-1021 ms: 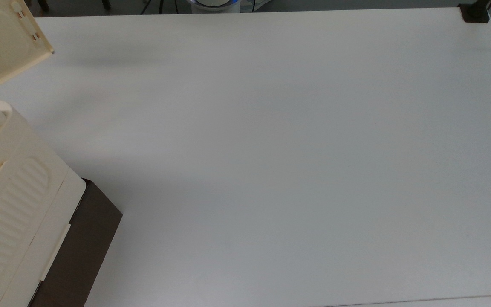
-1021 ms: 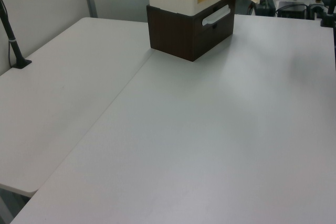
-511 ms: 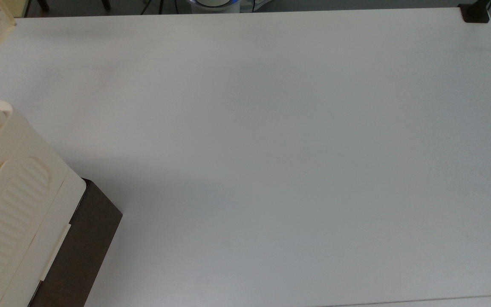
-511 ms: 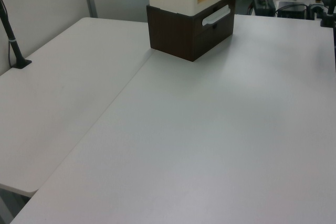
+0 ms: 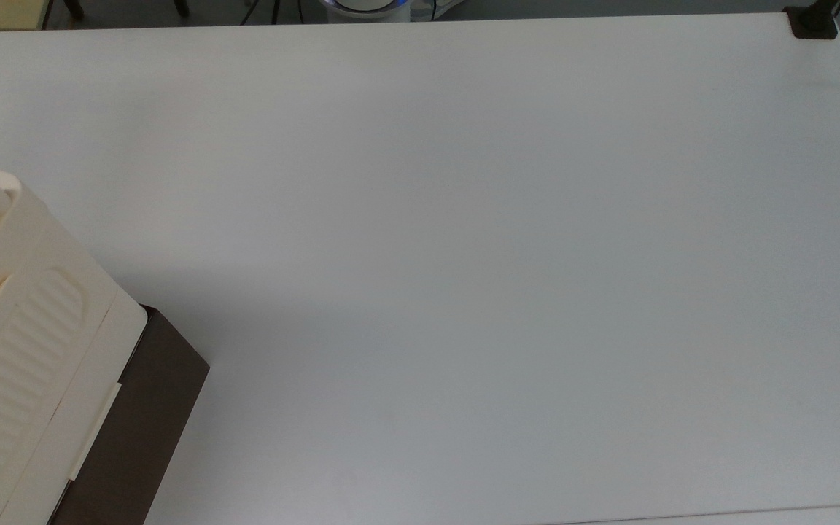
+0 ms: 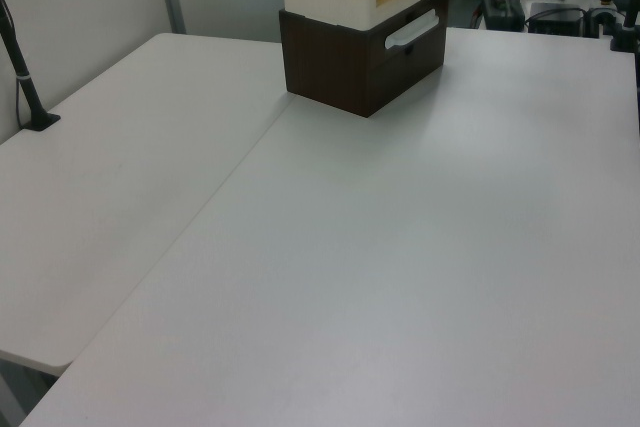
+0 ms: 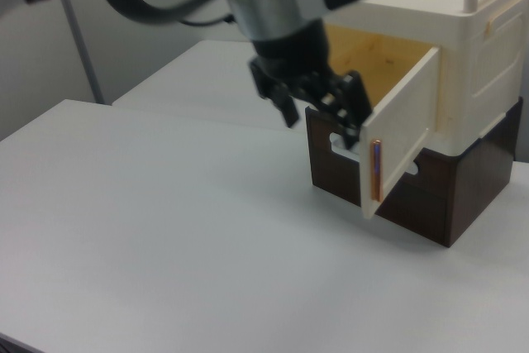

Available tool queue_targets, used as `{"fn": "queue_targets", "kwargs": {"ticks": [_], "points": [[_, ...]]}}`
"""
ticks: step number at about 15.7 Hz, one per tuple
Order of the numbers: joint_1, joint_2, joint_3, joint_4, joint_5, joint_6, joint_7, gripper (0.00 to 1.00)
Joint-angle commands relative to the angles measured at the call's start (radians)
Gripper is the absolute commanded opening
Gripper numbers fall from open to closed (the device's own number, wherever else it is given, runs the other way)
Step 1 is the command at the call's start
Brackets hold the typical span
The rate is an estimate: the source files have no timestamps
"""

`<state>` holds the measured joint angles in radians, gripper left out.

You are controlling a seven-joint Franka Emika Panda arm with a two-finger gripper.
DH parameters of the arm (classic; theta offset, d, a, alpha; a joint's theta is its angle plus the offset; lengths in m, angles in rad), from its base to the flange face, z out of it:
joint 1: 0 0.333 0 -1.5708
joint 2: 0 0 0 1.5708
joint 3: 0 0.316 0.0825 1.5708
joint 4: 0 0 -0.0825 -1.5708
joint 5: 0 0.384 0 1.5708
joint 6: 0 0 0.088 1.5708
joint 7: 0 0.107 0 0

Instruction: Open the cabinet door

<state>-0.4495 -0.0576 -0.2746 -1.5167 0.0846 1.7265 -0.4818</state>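
Cabinet door (image 7: 402,134), a flat rectangular cream plastic panel with a thin copper-coloured strip along its free edge, stands swung well out from the cabinet (image 7: 450,55), leaving the tan-yellow inside of the upper compartment exposed. That cabinet is a boxy cream-white plastic unit with rounded edges and a looped handle on top, set on a dark brown base (image 6: 345,62) whose front carries a pale recessed grip; in the top view a ribbed recessed panel (image 5: 4,379) runs along its cream surface. It stands on a smooth, matte white table (image 5: 464,255). The gripper (image 7: 318,109), black-fingered below a white and silver wrist, hangs just beside the door's free edge, on its inner-face side, toward the right view's left of the cabinet. Its jaws stand apart, with nothing between them, and whether a finger touches the door cannot be told.
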Motion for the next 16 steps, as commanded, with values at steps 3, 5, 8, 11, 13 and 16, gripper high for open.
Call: {"fn": "queue_targets", "kwargs": {"ticks": [3, 5, 8, 11, 13, 16], "points": [[0.118, -0.094, 0.043, -0.003, 0.009, -0.142, 0.118, 1.0], [0.172, -0.096, 0.092, -0.003, 0.004, -0.15, 0.248, 1.0], [0.277, -0.088, 0.117, -0.014, 0.006, -0.153, 0.379, 1.0], [0.403, -0.033, 0.144, -0.022, 0.003, -0.163, 0.498, 1.0], [0.478, 0.01, 0.144, -0.022, 0.0, -0.157, 0.552, 1.0], [0.546, 0.038, 0.144, -0.028, 0.003, -0.154, 0.555, 1.0]]}}
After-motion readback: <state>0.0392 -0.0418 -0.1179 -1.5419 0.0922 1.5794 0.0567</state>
